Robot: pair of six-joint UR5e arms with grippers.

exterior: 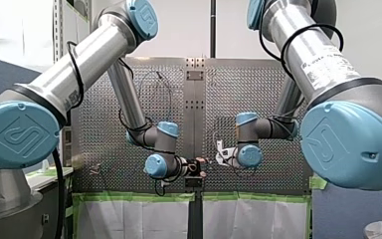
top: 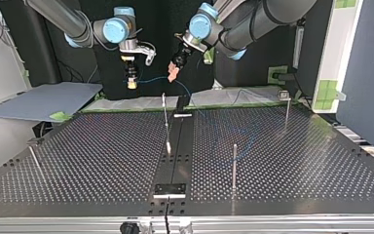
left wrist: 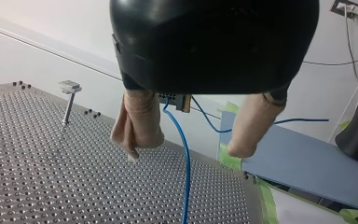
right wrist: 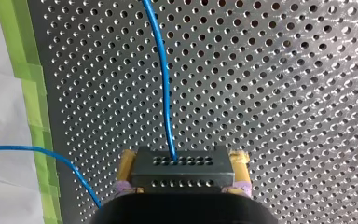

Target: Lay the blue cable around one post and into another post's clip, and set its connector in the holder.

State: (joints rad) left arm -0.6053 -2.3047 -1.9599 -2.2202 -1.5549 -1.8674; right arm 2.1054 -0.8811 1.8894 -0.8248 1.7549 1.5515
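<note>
Poised above the perforated surface (left wrist: pixel 51 177): right pincer (right wrist: pixel 182 161) clamped on the connector (right wrist: pixel 182 175) of the blue cable (right wrist: pixel 164 84), pads largely hidden behind it; left pincer (left wrist: pixel 189 147) spread astride the cable.

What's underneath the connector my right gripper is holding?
The perforated table, with the blue cable running across it from the connector. The patch directly beneath the connector is covered.

Table: perforated metal (left wrist: pixel 37 177), under my left gripper (left wrist: pixel 184 153)
Post: clip-topped (left wrist: pixel 69 100), upright on table, well off beside the gripper
</note>
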